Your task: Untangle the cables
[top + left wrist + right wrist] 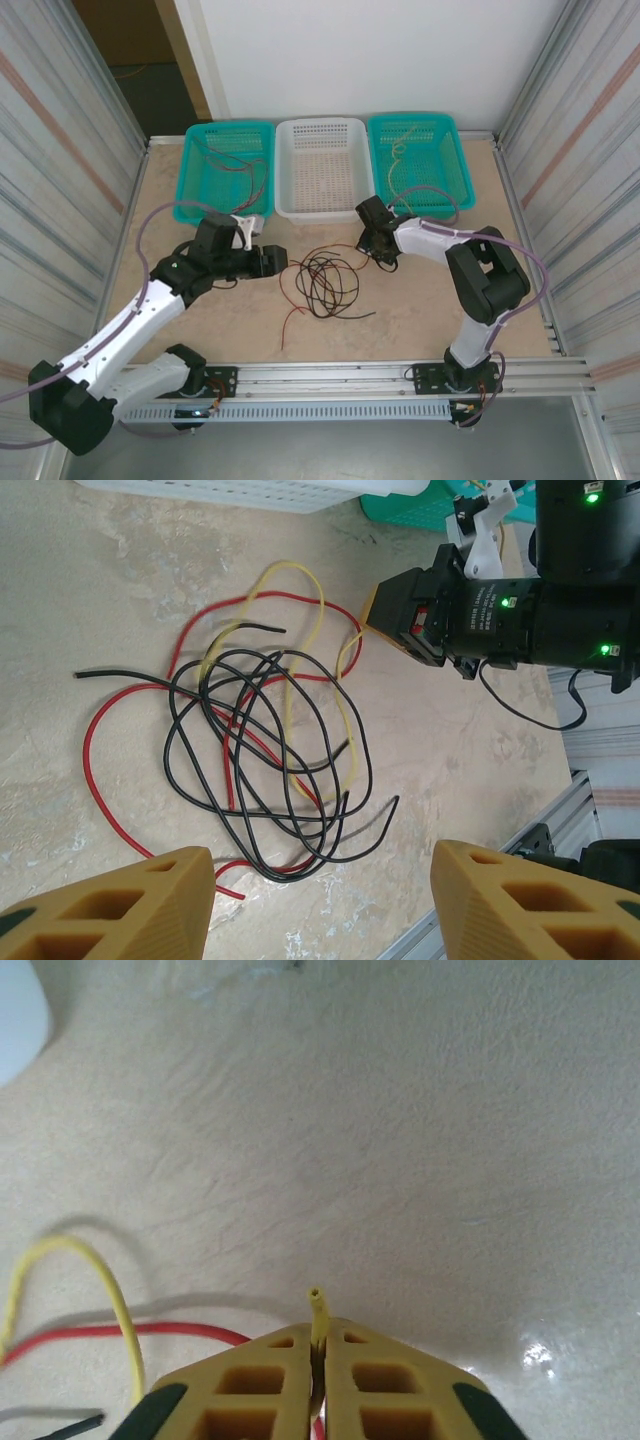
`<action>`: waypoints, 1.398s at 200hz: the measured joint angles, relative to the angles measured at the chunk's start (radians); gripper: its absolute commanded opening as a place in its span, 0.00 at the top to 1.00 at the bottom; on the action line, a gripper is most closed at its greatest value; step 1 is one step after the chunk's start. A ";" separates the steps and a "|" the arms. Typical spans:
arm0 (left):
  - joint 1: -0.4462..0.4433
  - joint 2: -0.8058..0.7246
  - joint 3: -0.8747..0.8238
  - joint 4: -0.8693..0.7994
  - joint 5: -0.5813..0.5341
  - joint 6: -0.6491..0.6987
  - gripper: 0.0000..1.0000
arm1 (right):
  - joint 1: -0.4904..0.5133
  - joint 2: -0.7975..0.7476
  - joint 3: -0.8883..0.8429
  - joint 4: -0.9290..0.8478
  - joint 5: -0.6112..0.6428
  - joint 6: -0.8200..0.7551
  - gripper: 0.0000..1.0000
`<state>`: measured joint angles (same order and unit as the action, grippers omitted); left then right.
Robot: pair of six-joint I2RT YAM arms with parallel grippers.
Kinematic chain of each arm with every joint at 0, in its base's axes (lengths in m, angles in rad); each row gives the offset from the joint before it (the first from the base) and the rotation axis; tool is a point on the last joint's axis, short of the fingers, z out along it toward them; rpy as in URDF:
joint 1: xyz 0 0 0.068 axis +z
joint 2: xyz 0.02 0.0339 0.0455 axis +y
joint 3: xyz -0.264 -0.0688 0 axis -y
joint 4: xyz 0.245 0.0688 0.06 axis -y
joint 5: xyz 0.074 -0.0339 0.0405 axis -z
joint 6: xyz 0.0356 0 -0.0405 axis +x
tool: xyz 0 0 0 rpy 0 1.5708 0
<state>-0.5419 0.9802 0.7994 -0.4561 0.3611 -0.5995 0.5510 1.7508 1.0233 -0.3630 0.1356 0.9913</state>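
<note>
The cables (322,280) lie as a loose tangle of red, black and yellow strands on the table's middle. In the left wrist view the tangle (270,770) spreads ahead of my left gripper (322,852), which hovers open, with nothing between its fingers. My right gripper (384,258) is down at the tangle's right side. In the right wrist view it (318,1335) is shut on the yellow cable's end (316,1305), which pokes out between the fingertips. A red strand (130,1331) and a yellow loop (110,1290) lie to the left.
Three baskets stand along the back: a teal one (230,126) holding a reddish wire, a white one (320,122), and a teal one (412,118) holding a tan wire. A metal rail (350,375) runs along the near edge. Corrugated walls close both sides.
</note>
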 measured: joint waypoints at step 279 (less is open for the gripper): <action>-0.154 0.071 0.169 0.179 -0.023 0.256 0.25 | 0.323 -0.504 0.407 -0.052 0.059 -0.663 0.90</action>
<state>-0.6960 1.0508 0.9684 -0.2771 0.3386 -0.3439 0.8742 1.2465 1.4307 -0.4152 0.1947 0.3286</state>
